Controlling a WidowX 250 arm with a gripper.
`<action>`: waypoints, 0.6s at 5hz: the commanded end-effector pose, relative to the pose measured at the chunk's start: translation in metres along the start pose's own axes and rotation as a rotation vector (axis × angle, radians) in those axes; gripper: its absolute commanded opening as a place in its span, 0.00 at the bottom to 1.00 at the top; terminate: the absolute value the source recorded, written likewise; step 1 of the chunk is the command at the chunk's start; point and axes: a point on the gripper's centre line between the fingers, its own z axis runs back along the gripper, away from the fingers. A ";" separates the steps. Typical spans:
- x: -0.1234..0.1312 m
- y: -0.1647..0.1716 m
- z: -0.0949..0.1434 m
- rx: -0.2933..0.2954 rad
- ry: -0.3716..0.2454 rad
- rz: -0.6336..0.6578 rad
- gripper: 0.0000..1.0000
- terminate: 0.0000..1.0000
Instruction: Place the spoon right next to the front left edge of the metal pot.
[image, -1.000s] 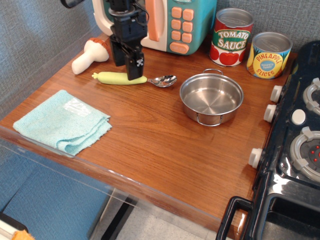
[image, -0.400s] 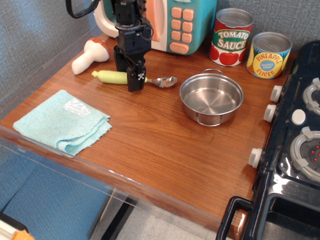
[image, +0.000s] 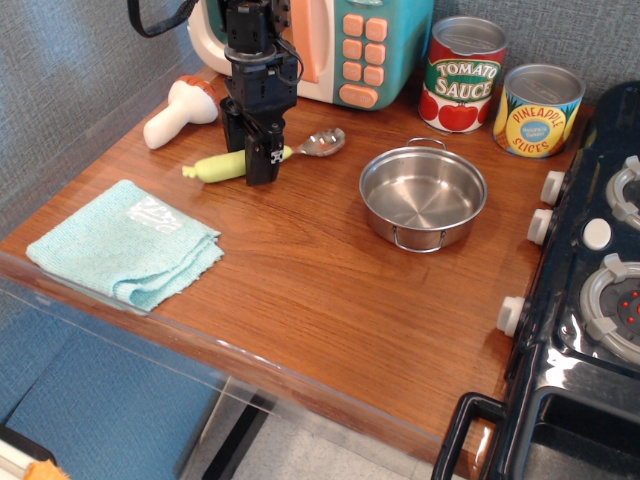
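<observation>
The spoon (image: 215, 166) has a pale yellow-green handle and a small silver bowl (image: 322, 143). It lies slanted on the wooden table, with the bowl end pointing up and to the right. My gripper (image: 255, 152) comes down from above, and its black fingers are closing around the handle near the bowl end. The metal pot (image: 430, 236) is shallow, shiny and empty. It stands to the right of the spoon, with a gap of bare wood between the spoon's bowl and the pot's left rim.
A white mushroom toy (image: 178, 112) lies behind the spoon at the left. A teal cloth (image: 125, 242) lies front left. A toy microwave (image: 370, 45), a tomato sauce can (image: 462, 75) and a pineapple can (image: 540, 110) line the back. A black toy stove (image: 600, 290) is at the right.
My gripper has lowered onto the spoon's handle and begun to close on it. The spoon has turned from lying level to slanted, and its bowl end is now higher and further back.
</observation>
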 end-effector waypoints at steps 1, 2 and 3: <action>-0.008 -0.002 0.009 0.023 0.012 0.025 0.00 0.00; -0.010 -0.015 0.047 0.058 -0.068 0.119 0.00 0.00; -0.017 -0.053 0.081 0.078 -0.089 0.371 0.00 0.00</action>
